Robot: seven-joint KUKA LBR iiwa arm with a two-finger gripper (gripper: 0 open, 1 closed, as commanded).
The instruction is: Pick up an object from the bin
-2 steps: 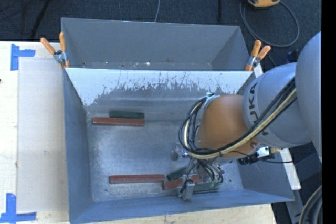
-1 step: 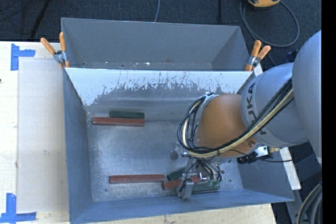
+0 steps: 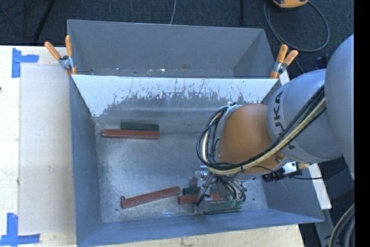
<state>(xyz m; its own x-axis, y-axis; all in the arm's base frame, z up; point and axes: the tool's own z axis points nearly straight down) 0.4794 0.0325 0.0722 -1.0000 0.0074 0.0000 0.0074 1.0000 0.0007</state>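
Down at the front right of the bin floor sits a short reddish-brown block (image 3: 188,199), and right beside it a flat green piece (image 3: 222,210) peeks out along the foot of the front wall. These are the two things nearest the tool (image 3: 217,194), which is low in the bin and right on top of that spot. Which of the two it is after, I cannot say. Whether the tool is spread or pressed together, I cannot tell either, because the wrist's orange cover (image 3: 243,136) and its looping cables (image 3: 205,144) sit above it and hide the working end. Nothing can be called held. Going by how low the tool sits, my read is that the grasp is being set up or made, with the lift to come. The front wall looks like the awkward part, since things lying tight against it leave little room on that side. Just left of the block, a long reddish-brown stick (image 3: 150,198) lies slanted across the floor, its right end close to the block, so it could get nudged. Well apart, toward the back left, a dark green bar (image 3: 139,126) rests alongside a brown bar (image 3: 130,134), clear of the action. The grey bin (image 3: 167,49) has sloped walls, which may be why loose pieces lie low on the floor.
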